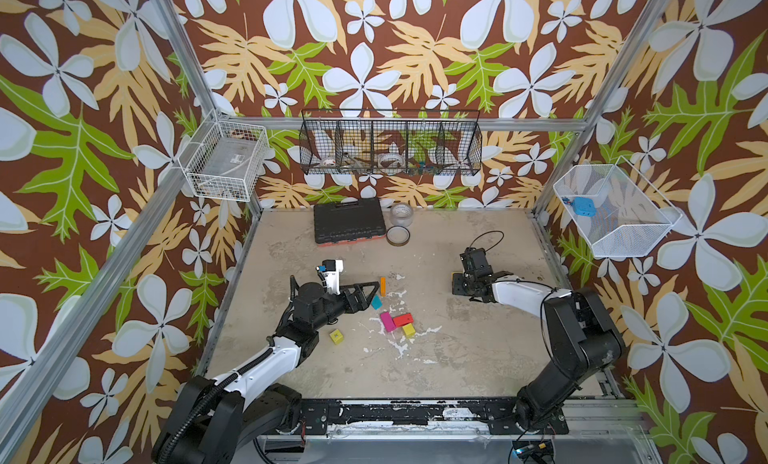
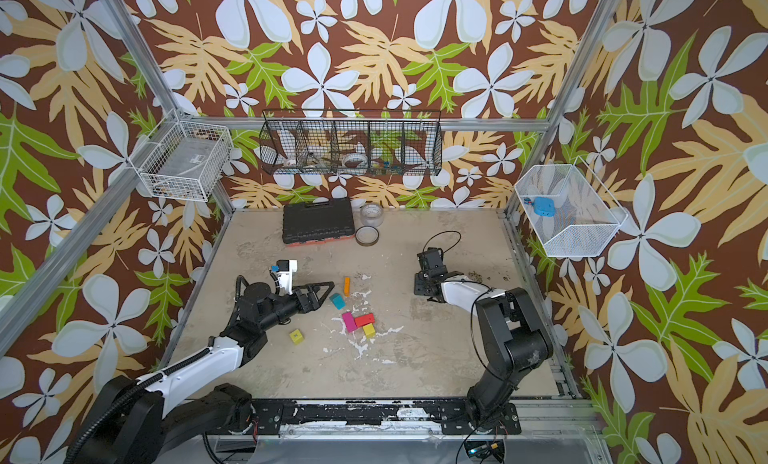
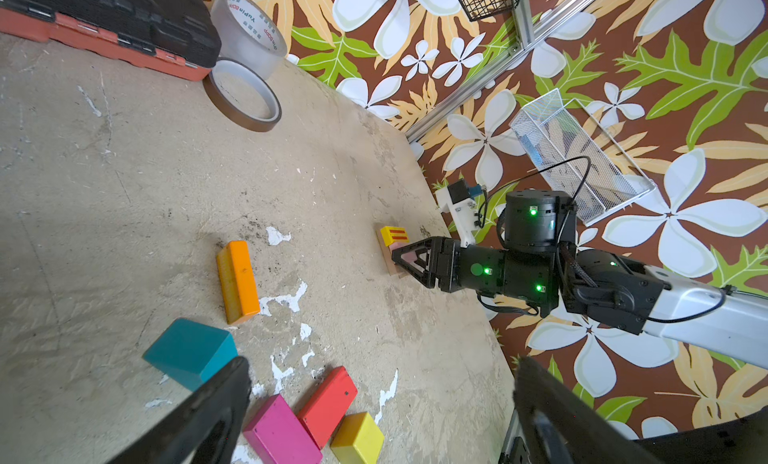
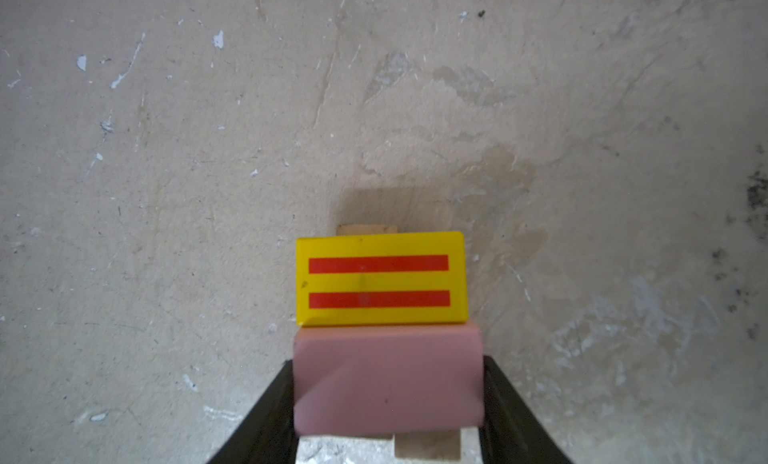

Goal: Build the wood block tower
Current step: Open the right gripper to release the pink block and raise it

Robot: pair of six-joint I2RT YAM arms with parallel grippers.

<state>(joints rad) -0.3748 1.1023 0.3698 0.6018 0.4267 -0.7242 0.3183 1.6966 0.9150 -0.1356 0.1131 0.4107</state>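
Bench: a worn beige surface with chipped white patches, inside a frame with floral walls.
Black wire basket: hangs on the back wall above the bench and holds small odds and ends.
Tool case: black with an orange underside, closed and lying flat at the back of the bench.
Left claw: jaws wide apart and empty, held well above the middle of the bench. It is near the teal block and orange plank; it touches neither.
Right claw: clamped on the pink block, one black finger pressed to each side, on the right part of the bench.
Clear tape roll: stands just right of the tool case.
Brown tape ring: lies flat just in front of the clear roll.
Wood block tower: only begun, under the right claw and well apart from the loose blocks.
Tan plank: the lowest piece, peeking out beneath the two blocks.
Pink block: sits over the plank, edge to edge with the yellow striped block.
Yellow striped block: has two red bars on top.
Orange plank: lies alone, mid-bench.
Magenta block, red block, yellow block: a tight cluster in front of the teal block.
Teal block: just in front of the orange plank.
Yellow cube: has a dark mark on top and sits alone beside the left arm.
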